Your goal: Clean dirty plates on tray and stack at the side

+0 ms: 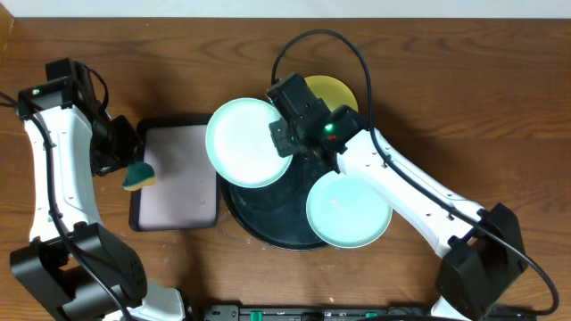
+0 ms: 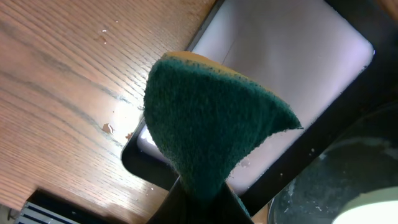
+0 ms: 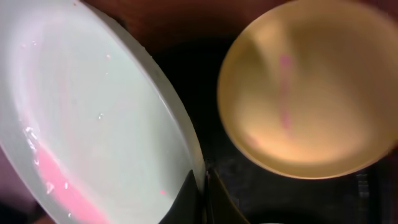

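Right gripper (image 1: 284, 135) clamped on the right rim of one aqua plate (image 1: 241, 143); the right wrist view shows the jaws closed to the rim's thickness at that plate's lower edge (image 3: 202, 186).
Held plate lies over the far-left rim of the round black tray (image 1: 268, 221), overlapping toward the rectangular pink-lined tray (image 1: 174, 183); face up; cannot tell whether it rests on anything or hangs clear.
Pink smear (image 3: 59, 186) on its face, so judged not yet cleaned.
Left gripper (image 1: 129, 169) shut on a green-and-yellow sponge (image 1: 138, 176), green scouring side (image 2: 211, 118) toward the wrist camera; sponge sits over the rectangular tray's left edge.
Key relation: held plate lies to the right of the sponge, well apart, with the pink-lined tray between; the left arm is the nearer one for wiping.
Plate is round, no long axis; the line from pinched rim to free edge runs right to left, free edge toward the sponge.
Second aqua plate (image 1: 348, 209) near-right on the black tray; yellow plate (image 1: 335, 92) at the far side, partly under the right arm.
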